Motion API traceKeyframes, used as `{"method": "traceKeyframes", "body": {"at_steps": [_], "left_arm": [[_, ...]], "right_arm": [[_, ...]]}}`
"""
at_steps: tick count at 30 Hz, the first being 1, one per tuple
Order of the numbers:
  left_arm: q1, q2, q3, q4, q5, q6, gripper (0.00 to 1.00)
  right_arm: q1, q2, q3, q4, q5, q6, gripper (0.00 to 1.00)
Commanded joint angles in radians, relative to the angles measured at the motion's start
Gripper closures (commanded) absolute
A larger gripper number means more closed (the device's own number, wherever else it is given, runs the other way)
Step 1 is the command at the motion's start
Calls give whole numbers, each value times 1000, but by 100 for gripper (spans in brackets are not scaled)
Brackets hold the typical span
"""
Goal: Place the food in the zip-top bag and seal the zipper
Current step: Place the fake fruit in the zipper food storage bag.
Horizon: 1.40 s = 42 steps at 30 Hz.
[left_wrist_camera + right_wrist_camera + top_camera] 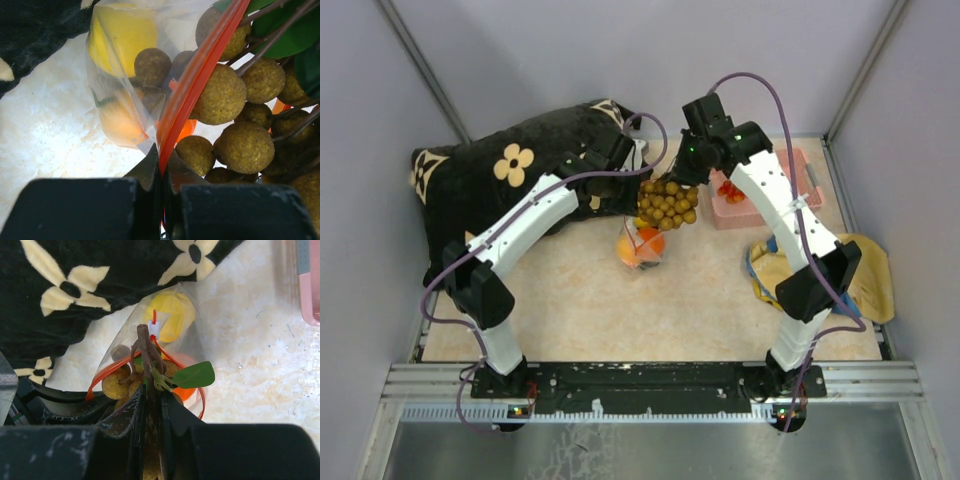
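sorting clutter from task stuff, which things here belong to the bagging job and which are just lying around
Part of the job:
zip-top bag, its zipper pinched in the left gripper
bunch of tan-brown balls, held by the right gripper
yellow fruit and orange fruit, in the bag

Just lying about:
black flowered cushion
pink basket
yellow-and-blue cloth

Left end effector point(162, 200) and right end effector point(152, 435) both clamped, arms converging mid-table.
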<state>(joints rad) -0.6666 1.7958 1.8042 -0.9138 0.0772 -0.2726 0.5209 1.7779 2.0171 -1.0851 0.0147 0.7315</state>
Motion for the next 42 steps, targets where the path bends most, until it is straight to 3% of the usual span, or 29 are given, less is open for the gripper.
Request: {"method": "traceKeyframes", "body": {"at_steps": [1,8,15,28,36,42], "left_arm": [[-13,-4,44,-12,-15,-2,100],[-13,-5,45,-7,23,-16,100],[-13,3,47,0,33,-21,100],[-18,31,29,-24,-10,-21,100],[-12,24,82,-53,-74,-31,84],[3,-13,88,-78,-120,-34,78]], "right_arm": [[2,0,29,62,84,27,100],[4,21,-59,82,116,12,100],[16,94,-13,25,56,-19,100],[18,24,37,124,31,29,100],[25,7,24,139,10,28,100],[33,13,19,119,40,11,100]]}}
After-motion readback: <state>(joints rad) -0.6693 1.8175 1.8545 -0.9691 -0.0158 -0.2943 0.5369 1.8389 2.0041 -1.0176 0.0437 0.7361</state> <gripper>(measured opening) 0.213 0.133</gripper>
